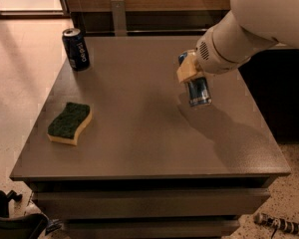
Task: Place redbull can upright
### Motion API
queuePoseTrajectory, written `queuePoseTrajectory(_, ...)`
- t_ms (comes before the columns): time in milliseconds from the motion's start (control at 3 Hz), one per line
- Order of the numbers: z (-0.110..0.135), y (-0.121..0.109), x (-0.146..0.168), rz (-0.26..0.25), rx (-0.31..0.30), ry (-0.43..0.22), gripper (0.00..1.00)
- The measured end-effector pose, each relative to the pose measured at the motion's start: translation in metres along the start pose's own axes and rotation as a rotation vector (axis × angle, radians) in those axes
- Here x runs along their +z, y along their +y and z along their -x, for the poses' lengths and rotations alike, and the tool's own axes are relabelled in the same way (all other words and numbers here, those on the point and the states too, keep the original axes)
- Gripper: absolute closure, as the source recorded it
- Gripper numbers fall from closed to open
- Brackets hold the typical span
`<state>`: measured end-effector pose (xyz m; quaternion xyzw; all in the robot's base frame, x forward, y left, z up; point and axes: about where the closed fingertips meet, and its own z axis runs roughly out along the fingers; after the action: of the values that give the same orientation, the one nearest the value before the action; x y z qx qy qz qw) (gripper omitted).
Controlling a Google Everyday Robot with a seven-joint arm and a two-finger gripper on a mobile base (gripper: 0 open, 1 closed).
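1. The redbull can (197,87) is right of centre in the frame, over the right half of the table (139,148); it is tilted, upper end toward the upper left and lower end toward the lower right; its body shows blue and silver; whether the lower end touches the tabletop cannot be told.
2. The gripper (192,72) is clenched on the redbull can near its upper end; one tan finger (186,70) lies across the can's left side; the other finger is hidden behind the can.
3. The white arm (239,36) comes in from the upper right corner and slopes down-left to the gripper; its shadow falls on the tabletop below and right of the can, running toward the lower right.
4. A Pepsi can (75,49) stands upright at the table's far left corner, in the upper left of the frame, well apart from the gripper.
5. A sponge (70,123), green on top and yellow beneath, lies flat on the left part of the table, left of centre in the frame and nearer the front edge than the Pepsi can.
6. The table is a brown slab with a dark base under it; pale floor shows along the left edge of the frame.
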<state>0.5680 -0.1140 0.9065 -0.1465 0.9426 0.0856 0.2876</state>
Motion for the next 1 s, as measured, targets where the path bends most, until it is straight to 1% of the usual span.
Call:
queuePoseTrajectory(333,-0.004,-0.015,0.003,0.087,0.022,-0.121,1.0)
queuePoseTrajectory(667,0.018,-0.017,0.004,0.179,0.047,-0.288,1.0)
queuePoseTrajectory(1000,0.044,-0.012,-0.012,0.306,0.077,-0.437,1.0)
